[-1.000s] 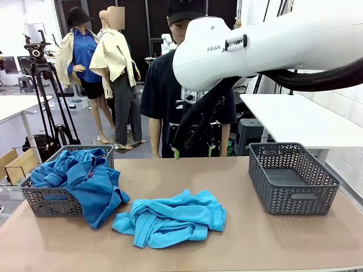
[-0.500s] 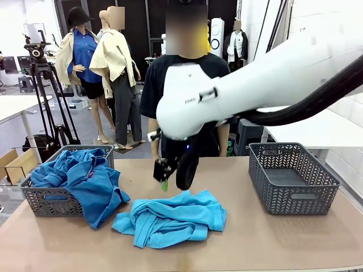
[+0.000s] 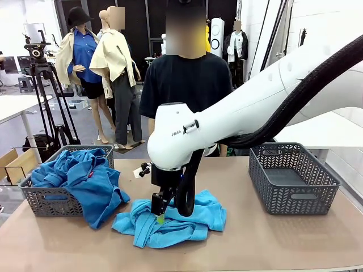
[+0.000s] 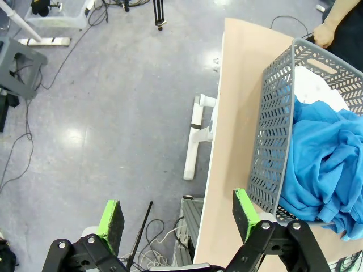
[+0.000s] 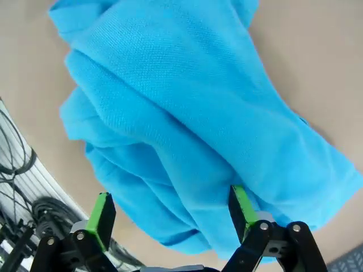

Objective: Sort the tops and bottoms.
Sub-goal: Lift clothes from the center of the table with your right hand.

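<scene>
Right tool (image 3: pixel 159 215), jaws spread wide and empty, directly above the crumpled sky-blue soft shirt (image 3: pixel 170 218) lying lower centre on the tan desk (image 3: pixel 255 238); one green pad (image 5: pixel 242 205) is over the cloth. Shirt's long axis runs left–right. The arm hides its middle. Left tool (image 4: pixel 178 222) stands open beside the grey basket (image 4: pixel 272 141).

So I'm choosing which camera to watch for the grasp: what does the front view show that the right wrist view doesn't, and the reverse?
Front view alone: the left basket heaped with royal-blue shirts, the bare right basket, and the person across the table. Right wrist view alone: the right end effector open, both green pads showing, one pad over the cloth. Both: the sky-blue shirt crumpled on the table.
</scene>
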Tool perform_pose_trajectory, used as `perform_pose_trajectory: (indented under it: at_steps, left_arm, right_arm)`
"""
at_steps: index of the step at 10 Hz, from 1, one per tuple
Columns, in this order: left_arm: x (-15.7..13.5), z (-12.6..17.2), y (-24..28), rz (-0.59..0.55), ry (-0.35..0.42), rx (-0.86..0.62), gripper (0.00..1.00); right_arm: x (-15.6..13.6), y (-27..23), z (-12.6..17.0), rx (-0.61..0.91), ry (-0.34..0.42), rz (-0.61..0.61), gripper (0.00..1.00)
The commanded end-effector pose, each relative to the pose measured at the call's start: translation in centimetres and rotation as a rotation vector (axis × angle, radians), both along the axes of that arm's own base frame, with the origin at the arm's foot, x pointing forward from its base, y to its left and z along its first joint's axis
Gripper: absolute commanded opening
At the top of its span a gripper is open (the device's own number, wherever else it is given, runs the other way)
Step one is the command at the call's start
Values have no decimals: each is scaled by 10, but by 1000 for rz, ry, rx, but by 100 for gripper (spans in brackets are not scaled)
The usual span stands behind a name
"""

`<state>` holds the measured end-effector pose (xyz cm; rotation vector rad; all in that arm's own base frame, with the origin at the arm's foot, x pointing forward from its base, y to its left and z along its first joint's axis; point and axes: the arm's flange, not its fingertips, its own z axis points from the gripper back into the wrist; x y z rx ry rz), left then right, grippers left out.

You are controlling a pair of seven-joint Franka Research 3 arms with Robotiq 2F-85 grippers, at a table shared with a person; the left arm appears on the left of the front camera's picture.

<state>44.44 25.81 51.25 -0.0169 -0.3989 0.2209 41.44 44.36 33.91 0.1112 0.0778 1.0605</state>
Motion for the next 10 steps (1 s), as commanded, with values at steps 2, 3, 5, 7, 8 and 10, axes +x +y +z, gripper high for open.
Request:
perform_pose_trajectory:
  at_steps: [2, 3, 5, 7, 8, 10]
  left_arm:
    - [-2, 1, 2, -4, 2, 8, 100]
    - [-2, 1, 2, -4, 2, 8, 100]
    - [-2, 1, 2, -4, 2, 8, 100]
    - [-2, 1, 2, -4, 2, 8, 100]
    - [-2, 1, 2, -4, 2, 8, 100]
    - [-2, 1, 2, -4, 2, 8, 100]
  right_arm:
    - [-5, 3, -17, -28, -63, 47, 100]
    - [-6, 6, -22, -56, -100, 31, 100]
    - [-9, 11, -28, -114, -111, 54, 100]
    - [-11, 16, -38, -170, -105, 73, 100]
    - [-11, 17, -43, -184, -103, 71, 100]
    - [-12, 17, -43, -181, -100, 66, 87]
